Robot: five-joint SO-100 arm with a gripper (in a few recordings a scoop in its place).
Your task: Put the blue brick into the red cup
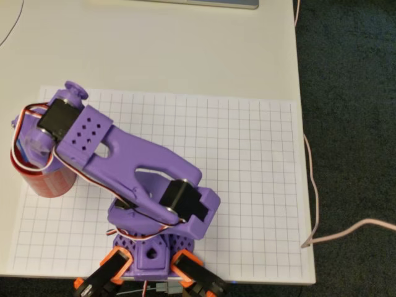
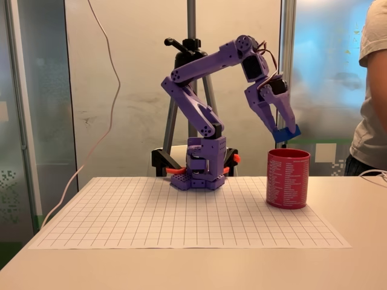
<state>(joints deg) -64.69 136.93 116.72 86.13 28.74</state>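
Fixed view: the table (image 2: 181, 266) carried a grid sheet (image 2: 181, 211) over most of its top; behind it stood a tripod (image 2: 192, 72) and glass panels; a person (image 2: 372, 90) stood at the right edge, apart from the work.
Arm: the purple arm (image 2: 199, 109) rose from its base at the back of the sheet, bent over at the elbow and reached down toward the right in the fixed view; in the overhead view the same arm (image 1: 130, 161) stretched to the left edge of the sheet.
Red cup: the red cup (image 2: 288, 179) stood upright at the right side of the sheet in the fixed view; from above, the red cup (image 1: 52, 180) sat at the sheet's left edge, its mouth covered by the wrist.
Cup contents: the inside could not be seen in either view; I could not tell whether anything lay in it.
Gripper: the gripper (image 2: 282, 132) pointed down with its fingers clamped on the blue brick.
Blue brick: the blue brick (image 2: 286, 133) hung tilted between the fingertips, just above the cup's rim and clear of it; it appeared to sit over the opening.
Progress: the grasp, lift and carry looked done; what seemed left was the release, perhaps after a small lowering, so the brick would drop inside.
Risk: the tilt could make the brick clip the rim if the aim was off-centre.
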